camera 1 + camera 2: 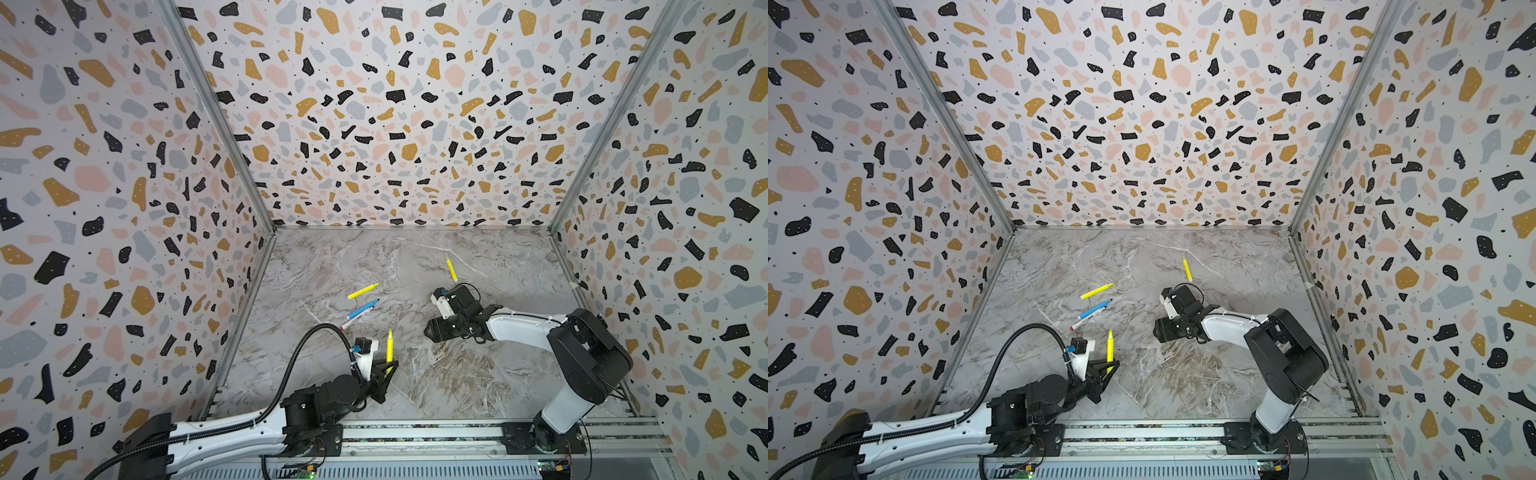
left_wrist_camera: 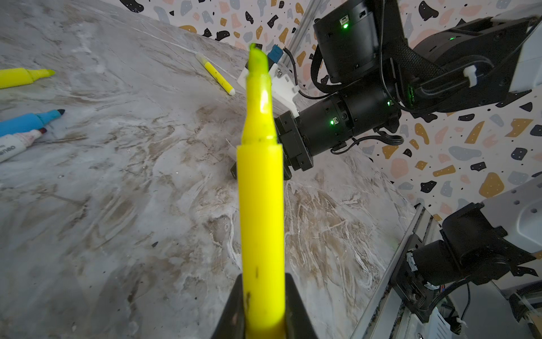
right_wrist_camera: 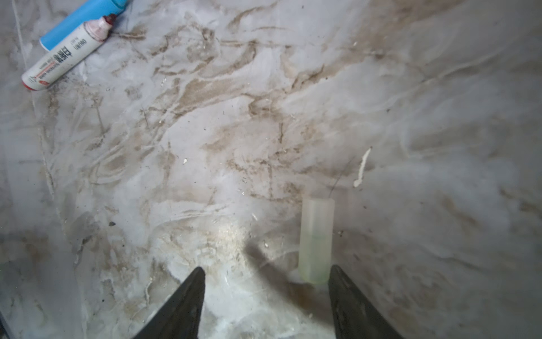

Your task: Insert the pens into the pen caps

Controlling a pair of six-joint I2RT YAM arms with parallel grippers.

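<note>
My left gripper (image 1: 388, 370) (image 2: 262, 277) is shut on the barrel of a bright yellow pen (image 1: 390, 345) (image 1: 1110, 345) (image 2: 261, 205). Its bare tip points away from the gripper, above the marble table. My right gripper (image 1: 430, 330) (image 3: 265, 268) is open, low over the table. A pale, nearly clear pen cap (image 3: 316, 240) rests on the marble, with its near end just inside one fingertip and not gripped. Loose on the table lie a yellow pen (image 1: 363, 291), a blue pen (image 1: 363, 308) (image 3: 82, 20), a white pen with red ends (image 1: 351, 322) (image 3: 64, 55) and a far yellow pen (image 1: 451, 269).
Patterned walls (image 1: 124, 208) close in the marble table (image 1: 436, 374) on three sides. A metal rail (image 1: 415, 432) with both arm bases runs along the front edge. In the left wrist view the right arm (image 2: 352, 117) stands beyond the held pen's tip.
</note>
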